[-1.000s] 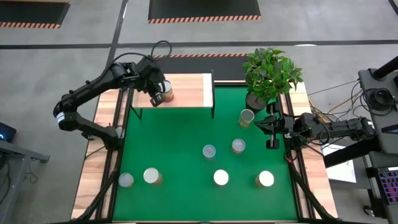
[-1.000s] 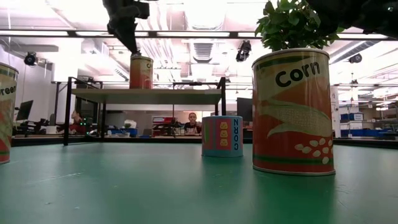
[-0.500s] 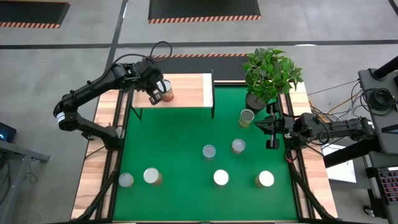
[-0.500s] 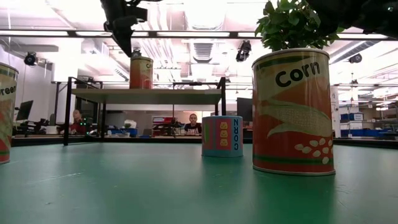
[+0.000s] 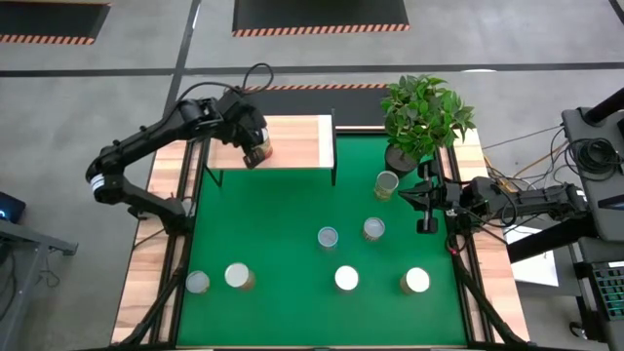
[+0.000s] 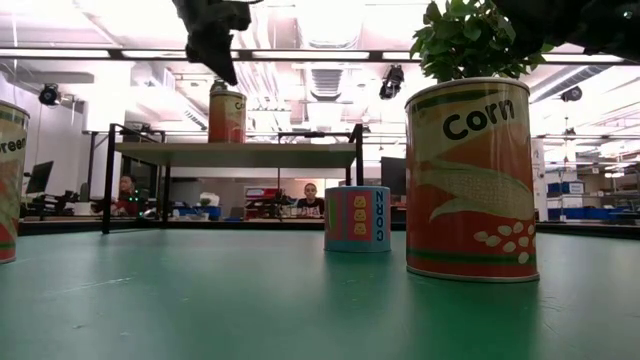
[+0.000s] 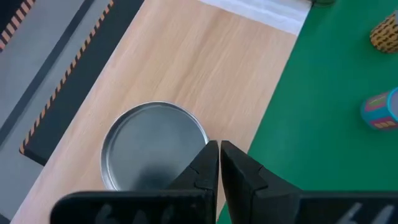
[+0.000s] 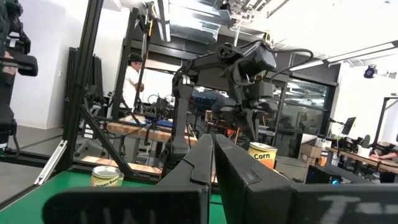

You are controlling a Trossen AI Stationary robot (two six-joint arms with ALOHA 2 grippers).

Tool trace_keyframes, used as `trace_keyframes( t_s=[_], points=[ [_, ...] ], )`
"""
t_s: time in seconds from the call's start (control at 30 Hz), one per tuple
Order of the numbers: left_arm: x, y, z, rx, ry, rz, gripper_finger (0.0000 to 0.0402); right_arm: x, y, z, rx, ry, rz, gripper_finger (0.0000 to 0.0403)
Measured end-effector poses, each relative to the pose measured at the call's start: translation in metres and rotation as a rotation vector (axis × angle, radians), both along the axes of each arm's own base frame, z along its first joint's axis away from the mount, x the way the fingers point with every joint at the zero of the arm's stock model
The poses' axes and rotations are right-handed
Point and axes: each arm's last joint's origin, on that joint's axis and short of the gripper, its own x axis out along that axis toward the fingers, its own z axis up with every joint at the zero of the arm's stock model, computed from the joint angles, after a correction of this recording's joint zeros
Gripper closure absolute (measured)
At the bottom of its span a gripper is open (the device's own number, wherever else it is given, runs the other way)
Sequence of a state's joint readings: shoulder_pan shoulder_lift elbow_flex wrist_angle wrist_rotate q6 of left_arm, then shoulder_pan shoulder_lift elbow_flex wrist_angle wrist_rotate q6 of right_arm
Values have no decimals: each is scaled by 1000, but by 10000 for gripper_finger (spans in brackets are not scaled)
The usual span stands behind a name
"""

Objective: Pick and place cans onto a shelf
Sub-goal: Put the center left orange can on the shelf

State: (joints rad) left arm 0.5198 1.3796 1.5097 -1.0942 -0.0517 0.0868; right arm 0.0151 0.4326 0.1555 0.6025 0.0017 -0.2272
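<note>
Left wrist view puts my left gripper right over the shelf, its two fingers pressed together with nothing between them, the tips just beside the silver lid of the can on the shelf. From above, that can stands near the shelf's front edge, left of its middle, and the gripper hangs over it.

My worry is the closed tips: any sideways drift with them this low and this close to the lid, I judge, could clip the rim and push the can off the front edge.

My right gripper waits at the mat's right edge, fingers closed on nothing, beside the plant pot.

Seven more cans are left on the green mat: one by the pot, two mid-mat, four along the front edge.

Only the low view shows the clearance: the gripper sits just above the orange can, apart from it. It also reads the "Corn" label, which overhead lids hide.
</note>
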Motion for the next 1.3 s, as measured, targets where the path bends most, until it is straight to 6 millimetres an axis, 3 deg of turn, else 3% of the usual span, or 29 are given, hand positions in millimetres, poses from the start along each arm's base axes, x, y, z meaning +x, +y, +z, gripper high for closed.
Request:
trace_keyframes(
  t_s=[0.27, 0.5, 0.93, 1.3],
  points=[
    [4, 5, -6, 34, 56, 40, 402, 0, 0, 0, -1, 0, 0, 394],
    [-6, -1, -7, 3, 122, 34, 402, 0, 0, 0, -1, 0, 0, 394],
    [-12, -4, 13, 39, 58, 36, 402, 0, 0, 0, -8, 1, -2, 394],
    [-8, -1, 0, 47, 89, 49, 402, 0, 0, 0, -8, 1, -2, 394]
  ],
)
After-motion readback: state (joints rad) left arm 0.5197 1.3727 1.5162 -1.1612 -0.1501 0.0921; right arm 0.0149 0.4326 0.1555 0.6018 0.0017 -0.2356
